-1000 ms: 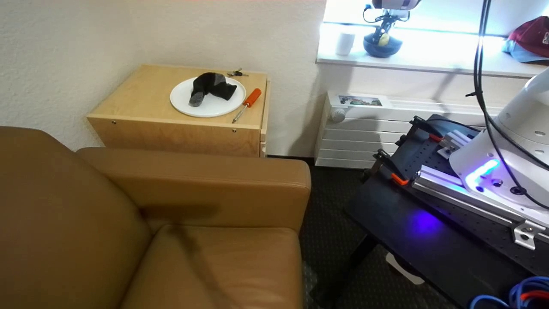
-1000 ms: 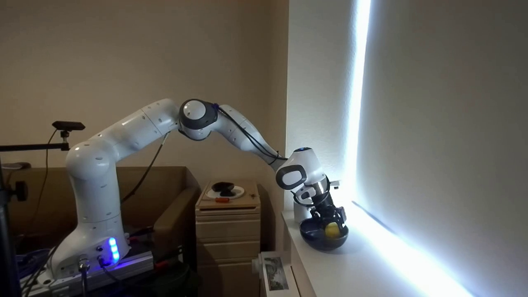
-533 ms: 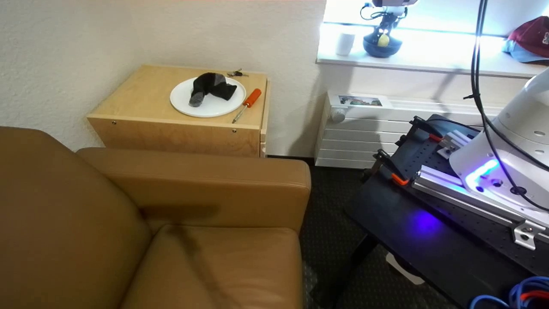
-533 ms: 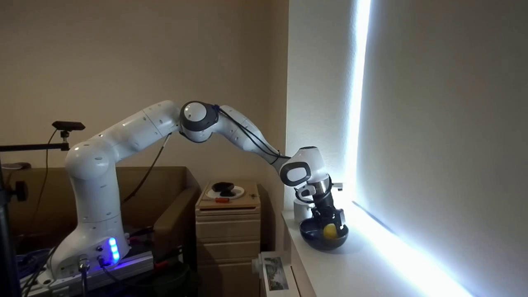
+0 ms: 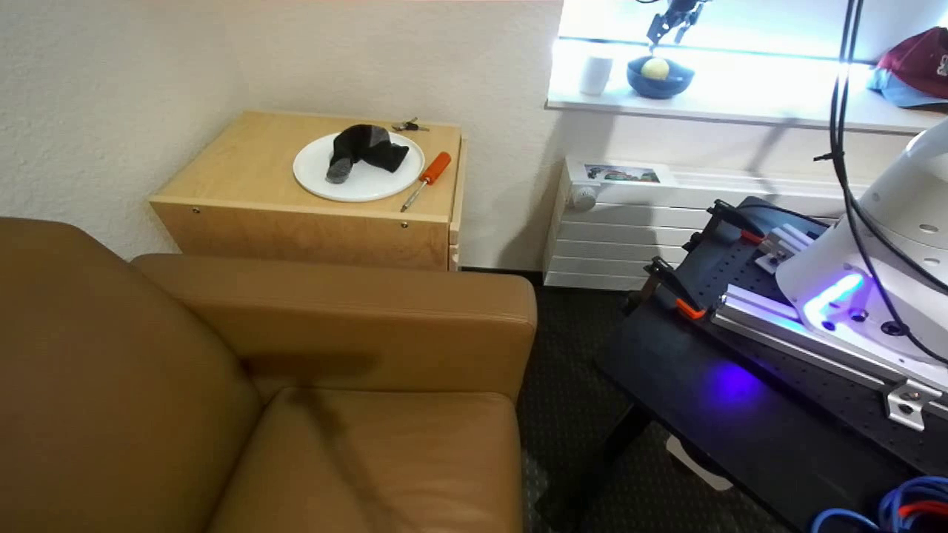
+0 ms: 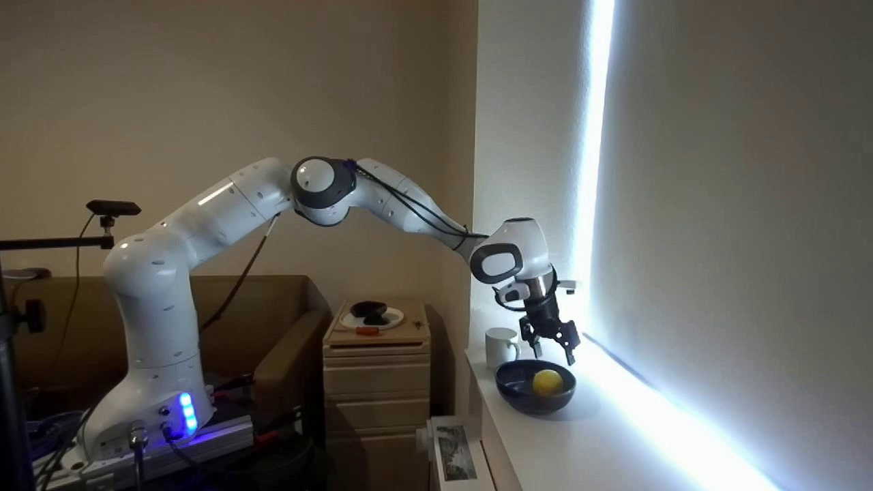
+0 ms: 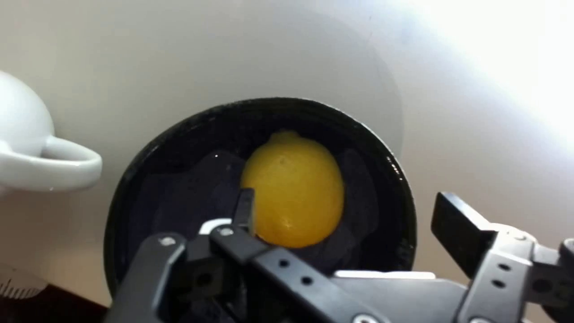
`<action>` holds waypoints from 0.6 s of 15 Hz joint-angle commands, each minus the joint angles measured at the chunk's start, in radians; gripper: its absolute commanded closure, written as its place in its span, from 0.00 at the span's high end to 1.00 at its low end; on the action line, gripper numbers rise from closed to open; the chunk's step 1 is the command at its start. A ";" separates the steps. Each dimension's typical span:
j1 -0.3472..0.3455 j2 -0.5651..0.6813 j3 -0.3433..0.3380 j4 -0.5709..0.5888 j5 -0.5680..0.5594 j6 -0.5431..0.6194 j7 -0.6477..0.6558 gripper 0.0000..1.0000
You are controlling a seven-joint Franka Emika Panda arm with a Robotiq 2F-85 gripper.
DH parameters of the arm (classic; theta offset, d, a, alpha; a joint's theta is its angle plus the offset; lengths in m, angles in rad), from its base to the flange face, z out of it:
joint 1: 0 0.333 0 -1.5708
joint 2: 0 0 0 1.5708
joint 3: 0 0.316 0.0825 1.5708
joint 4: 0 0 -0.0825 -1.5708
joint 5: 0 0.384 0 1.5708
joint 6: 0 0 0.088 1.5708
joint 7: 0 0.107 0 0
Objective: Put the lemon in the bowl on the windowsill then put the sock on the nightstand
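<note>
The yellow lemon (image 7: 296, 184) rests inside the dark blue bowl (image 7: 179, 139), which stands on the bright white windowsill (image 6: 545, 450). Just above the bowl is my gripper (image 6: 554, 357), open, its jaws wide apart with nothing between them. In the wrist view the left fingertip overlaps the lemon's edge, while the right one lies past the bowl's rim. The sock (image 5: 370, 148), black with grey ends, is crumpled on a white plate (image 5: 318, 170) on top of the wooden nightstand (image 5: 237, 163).
A white mug (image 6: 501, 348) stands beside the bowl, handle toward it. Next to the plate lie an orange-handled screwdriver (image 5: 437, 169) and some keys (image 5: 409, 126). A red cap (image 5: 918, 66) sits farther along the sill. The brown armchair (image 5: 370, 318) stands before the nightstand.
My gripper has opened wider, let go of the lemon and risen out of the bowl. The lemon now lies alone in the bowl; the sock has not moved.
</note>
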 commanded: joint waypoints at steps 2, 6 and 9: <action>-0.074 -0.252 0.083 -0.140 0.069 -0.109 -0.285 1.00; -0.082 -0.455 0.083 -0.272 0.085 -0.205 -0.523 1.00; -0.037 -0.588 0.077 -0.413 0.055 -0.280 -0.626 1.00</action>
